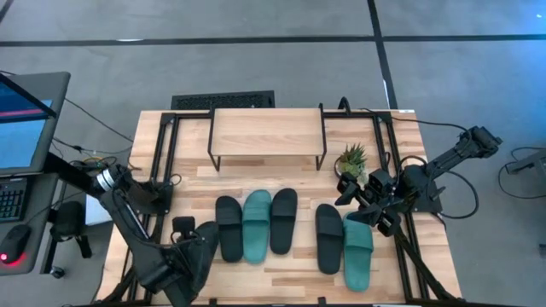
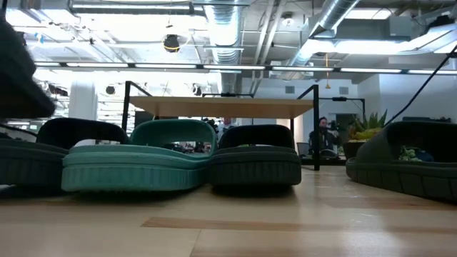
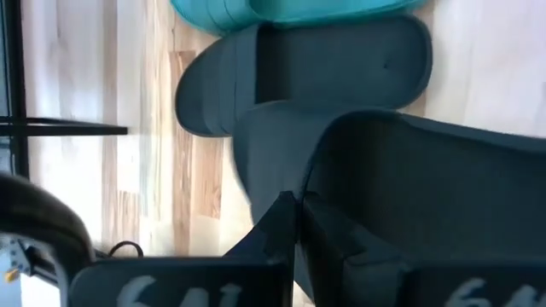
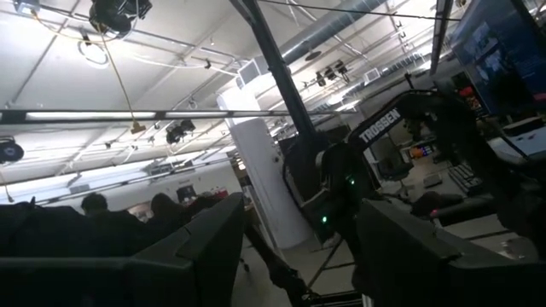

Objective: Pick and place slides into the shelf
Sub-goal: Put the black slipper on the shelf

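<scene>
Slides: five lie flat on your counter [image 1: 256,277], in front of the empty shelf [image 1: 266,130]. Left group [image 1: 256,223] is black, teal, black; right pair [image 1: 344,241] is black, teal. Your left end effector [image 1: 198,247] is clamped on a sixth black slide [image 3: 409,205] just left of that group. Your right end effector [image 1: 363,194], fingers apart, holds nothing above the right pair.

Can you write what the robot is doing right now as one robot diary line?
left gripper: shut on black slide | right gripper: open, empty, near plant | shelf: nothing on top | table: five slides lying flat
</scene>
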Robot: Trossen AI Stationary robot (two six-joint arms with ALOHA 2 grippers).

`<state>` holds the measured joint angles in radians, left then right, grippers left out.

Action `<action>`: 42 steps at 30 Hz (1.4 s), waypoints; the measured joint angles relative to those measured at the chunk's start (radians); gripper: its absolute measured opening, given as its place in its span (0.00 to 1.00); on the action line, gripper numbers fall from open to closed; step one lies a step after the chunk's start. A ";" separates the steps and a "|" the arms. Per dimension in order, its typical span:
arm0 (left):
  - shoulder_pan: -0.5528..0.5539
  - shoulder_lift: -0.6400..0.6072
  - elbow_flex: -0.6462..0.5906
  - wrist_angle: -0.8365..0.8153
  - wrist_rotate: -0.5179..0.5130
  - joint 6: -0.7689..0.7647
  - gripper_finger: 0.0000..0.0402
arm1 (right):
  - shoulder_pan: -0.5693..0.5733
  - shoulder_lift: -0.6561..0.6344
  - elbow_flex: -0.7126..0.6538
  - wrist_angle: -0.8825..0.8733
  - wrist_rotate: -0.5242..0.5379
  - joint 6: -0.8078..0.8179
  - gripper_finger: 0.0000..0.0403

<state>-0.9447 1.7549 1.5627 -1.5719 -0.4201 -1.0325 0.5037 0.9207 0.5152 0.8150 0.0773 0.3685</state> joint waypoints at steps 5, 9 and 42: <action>0.000 -0.053 0.000 0.000 0.000 0.001 0.00 | 0.000 0.000 0.000 0.000 0.001 0.009 0.53; 0.015 -0.064 0.000 0.001 -0.011 0.013 0.00 | 0.000 0.000 0.000 0.000 0.001 0.008 0.53; 0.434 -0.072 0.208 0.001 -0.568 0.624 0.00 | -0.003 0.000 0.000 0.000 0.002 0.017 0.53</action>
<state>-0.5103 1.6833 1.7707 -1.5713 -0.9880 -0.4083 0.5007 0.9207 0.5152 0.8146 0.0792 0.3851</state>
